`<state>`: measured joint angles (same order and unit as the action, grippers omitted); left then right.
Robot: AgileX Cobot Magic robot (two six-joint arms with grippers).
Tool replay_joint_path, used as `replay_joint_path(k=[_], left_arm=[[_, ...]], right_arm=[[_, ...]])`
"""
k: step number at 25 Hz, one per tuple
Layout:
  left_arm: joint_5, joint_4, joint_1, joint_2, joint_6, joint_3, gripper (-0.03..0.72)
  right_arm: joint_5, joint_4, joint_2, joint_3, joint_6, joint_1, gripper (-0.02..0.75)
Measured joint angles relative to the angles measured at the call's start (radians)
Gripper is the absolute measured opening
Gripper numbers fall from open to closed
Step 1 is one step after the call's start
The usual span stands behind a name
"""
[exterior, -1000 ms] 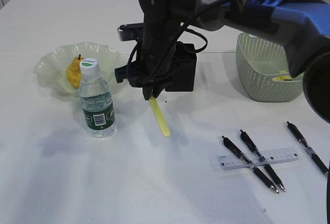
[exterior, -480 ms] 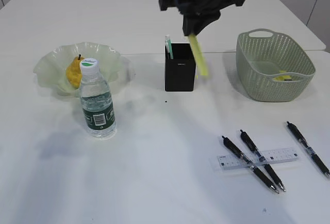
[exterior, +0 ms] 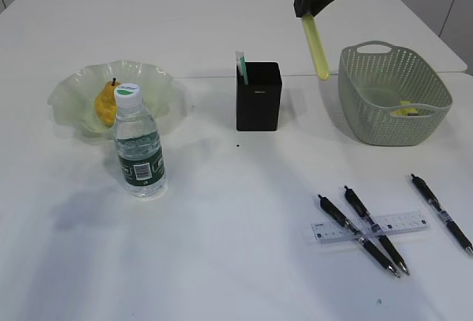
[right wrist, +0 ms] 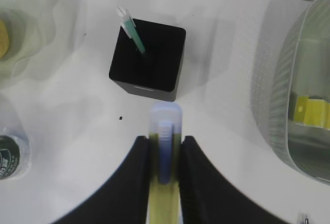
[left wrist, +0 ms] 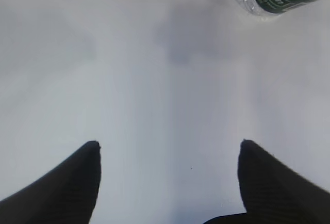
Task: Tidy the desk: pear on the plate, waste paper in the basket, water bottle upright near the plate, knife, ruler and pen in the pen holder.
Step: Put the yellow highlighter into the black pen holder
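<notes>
While right end effector (right wrist: 164, 146) pinches knife (exterior: 315, 47) aloft, left end effector (left wrist: 167, 149) spread above white desk (exterior: 222, 210).

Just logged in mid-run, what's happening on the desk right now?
The right tool is clamped on a yellow-green utility knife, holding it in the air between the pen holder and the basket. The left tool is open over bare desk. The pear is on the plate, the water bottle upright; three pens and the ruler still lie out.
</notes>
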<state>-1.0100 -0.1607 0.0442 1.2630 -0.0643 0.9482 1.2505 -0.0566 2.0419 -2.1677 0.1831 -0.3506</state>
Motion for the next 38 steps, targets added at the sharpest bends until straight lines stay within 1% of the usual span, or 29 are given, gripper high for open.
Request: replay_joint_path(k=[4,7,11,16,21,32,38], left_arm=[[-0.011,0.000,0.000,0.000,0.000,0.000,0.590],[-0.015,0.000,0.000,0.000,0.000,0.000,0.587],[-0.017,0.000,0.000,0.000,0.000,0.000,0.582],[-0.017,0.000,0.000,0.000,0.000,0.000,0.582],[-0.017,0.000,0.000,0.000,0.000,0.000,0.581],[-0.016,0.000,0.000,0.000,0.000,0.000,0.580],[-0.016,0.000,0.000,0.000,0.000,0.000,0.580]], right_arm=[[-0.064,0.000,0.000,0.000,-0.038,0.000,0.106],[-0.159,-0.015,0.002,0.013,-0.050,0.000,0.106],[-0.330,-0.041,0.002,0.080,-0.072,0.000,0.106],[-0.566,-0.046,0.002,0.184,-0.082,0.000,0.106],[-0.724,-0.049,0.026,0.220,-0.082,0.000,0.106],[-0.902,-0.043,0.129,0.227,-0.084,0.000,0.106],[-0.967,-0.043,0.185,0.227,-0.084,0.000,0.106]])
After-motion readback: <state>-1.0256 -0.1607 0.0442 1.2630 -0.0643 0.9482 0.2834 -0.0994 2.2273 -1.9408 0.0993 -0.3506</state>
